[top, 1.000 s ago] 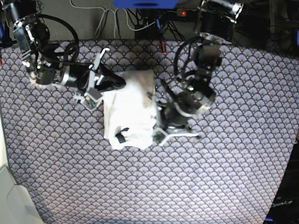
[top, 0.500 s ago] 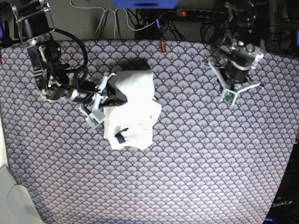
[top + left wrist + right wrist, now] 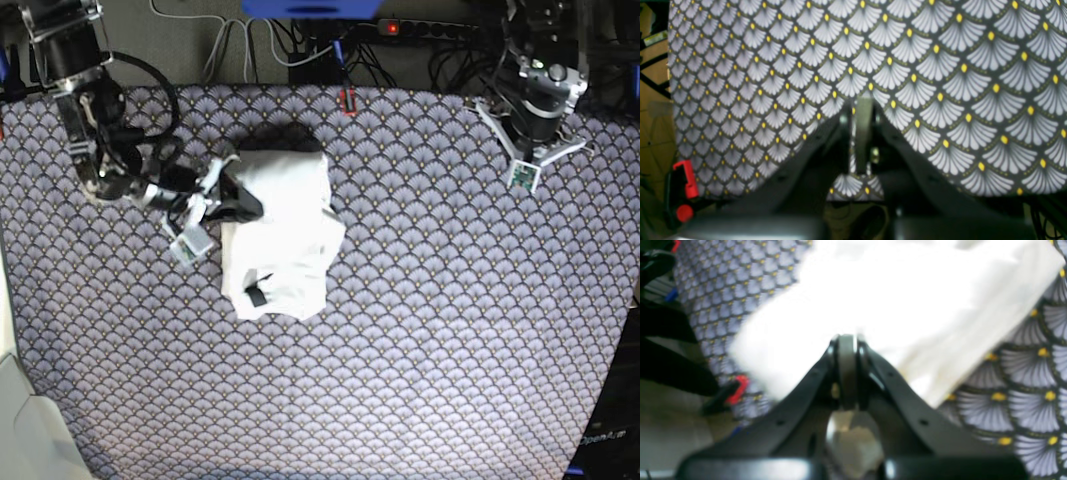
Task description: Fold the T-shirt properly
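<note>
The T-shirt (image 3: 285, 230) lies as a compact white bundle left of the table's middle, plain side up, with a small black tag (image 3: 255, 295) near its front edge. My right gripper (image 3: 252, 207) is shut, its tips held above the bundle's left edge. In the right wrist view the closed fingertips (image 3: 846, 340) hover above the white T-shirt (image 3: 893, 300), and no cloth shows between them. My left gripper (image 3: 527, 140) hangs at the back right, far from the shirt. Seen from the left wrist, the left gripper (image 3: 863, 101) is shut and empty over the patterned cloth.
A fan-patterned tablecloth (image 3: 420, 350) covers the table. Cables and a power strip (image 3: 392, 27) run behind the back edge, with a red clip (image 3: 347, 100) on it. A red clamp (image 3: 685, 176) sits at the table's edge. A white object (image 3: 25, 430) stands front left.
The left arm let go of the shirt's right side and swung up to the back right corner. The right gripper stayed shut at the shirt's left edge, shifting only slightly.
</note>
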You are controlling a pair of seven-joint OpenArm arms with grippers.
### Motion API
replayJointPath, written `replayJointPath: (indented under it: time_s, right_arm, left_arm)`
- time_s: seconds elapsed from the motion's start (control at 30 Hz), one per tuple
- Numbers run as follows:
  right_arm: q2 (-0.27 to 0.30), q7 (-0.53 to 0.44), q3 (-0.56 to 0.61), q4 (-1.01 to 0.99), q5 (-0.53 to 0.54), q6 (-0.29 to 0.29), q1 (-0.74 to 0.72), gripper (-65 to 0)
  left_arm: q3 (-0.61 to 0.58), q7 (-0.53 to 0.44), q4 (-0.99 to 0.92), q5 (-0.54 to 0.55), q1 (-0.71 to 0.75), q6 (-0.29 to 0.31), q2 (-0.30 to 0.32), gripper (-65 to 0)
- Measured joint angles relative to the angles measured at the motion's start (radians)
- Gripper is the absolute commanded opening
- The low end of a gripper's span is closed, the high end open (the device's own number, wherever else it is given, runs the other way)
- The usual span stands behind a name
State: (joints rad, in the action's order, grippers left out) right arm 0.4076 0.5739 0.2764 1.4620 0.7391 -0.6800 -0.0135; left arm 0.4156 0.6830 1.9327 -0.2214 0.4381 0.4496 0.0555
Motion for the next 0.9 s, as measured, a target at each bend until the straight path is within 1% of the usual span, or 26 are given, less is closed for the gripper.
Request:
replayJointPath:
  time_s: [0.1,0.17,0.2,0.23,0.27,0.3,0.33,0.4,0.47,0.53,0.57,0.6,0.7,0.73,0.8,0.87,0.9]
  right_arm:
    - [0.036,0.001,0.001,0.18,0.013,-0.01,0.068,-65.0]
    - [0.049,-0.004,-0.007,0.294,0.012,-0.003,0.116,-65.0]
    - [0.058,-0.011,-0.011,0.331,0.019,-0.008,0.145,-65.0]
    - [0.069,-0.008,-0.015,0.364,0.019,0.002,0.18,-65.0]
    - [0.08,-0.008,-0.026,0.388,0.02,0.032,0.22,-65.0]
    - [0.086,-0.001,-0.046,0.404,0.013,0.06,0.264,-65.0]
    - [0.095,0.003,-0.063,0.416,0.003,0.071,0.309,-65.0]
    - [0.116,-0.003,-0.1,0.439,0.003,0.061,0.388,-65.0]
    - [0.121,-0.015,-0.161,0.451,0.011,0.063,0.472,-65.0]
    - [0.121,-0.02,-0.216,0.451,0.013,0.064,0.551,-65.0]
    - [0.12,-0.008,-0.241,0.448,0.007,0.063,0.587,-65.0]
    - [0.119,-0.001,-0.258,0.445,0.002,0.064,0.615,-65.0]
    - [0.118,-0.019,-0.322,0.446,0.006,0.064,0.715,-65.0]
    - [0.119,-0.024,-0.343,0.441,-0.011,0.063,0.747,-65.0]
    - [0.099,-0.047,-0.362,0.394,-0.097,0.064,0.792,-65.0]
    - [0.052,-0.087,-0.359,0.295,-0.235,0.067,0.808,-65.0]
    - [0.033,-0.118,-0.354,0.245,-0.292,0.066,0.809,-65.0]
  left_arm:
    - [-0.002,-0.007,0.006,0.002,0.024,0.0,0.001,-62.4]
    - [-0.006,-0.002,0.005,0.009,0.049,0.0,0.002,-62.4]
    - [-0.007,0.002,0.005,0.038,0.059,0.0,0.004,-62.5]
    - [-0.008,-0.001,0.005,0.078,0.073,0.0,0.009,-62.5]
    - [-0.007,-0.006,0.005,0.123,0.087,0.003,0.014,-63.1]
    - [-0.006,-0.007,0.005,0.161,0.103,0.0,0.022,-64.5]
    - [-0.006,-0.006,0.005,0.196,0.121,0.0,0.042,-64.8]
    - [-0.007,-0.004,0.006,0.263,0.167,-0.002,0.086,-64.4]
    - [-0.008,-0.005,0.003,0.319,0.22,-0.011,0.098,-64.4]
    - [-0.013,-0.003,-0.011,0.377,0.266,0.001,0.113,-64.4]
    - [-0.013,-0.002,-0.023,0.393,0.279,0.006,0.118,-64.4]
    - [-0.013,-0.002,-0.036,0.399,0.288,-0.003,0.121,-64.4]
    - [-0.012,-0.015,-0.096,0.423,0.315,-0.003,0.123,-64.4]
    - [-0.024,-0.01,-0.124,0.421,0.318,-0.003,0.124,-64.4]
    - [-0.054,-0.023,-0.195,0.41,0.321,-0.006,0.124,-64.4]
    - [-0.083,-0.087,-0.284,0.414,0.325,-0.004,0.126,-64.4]
    - [-0.098,-0.137,-0.334,0.416,0.325,-0.004,0.131,-64.4]
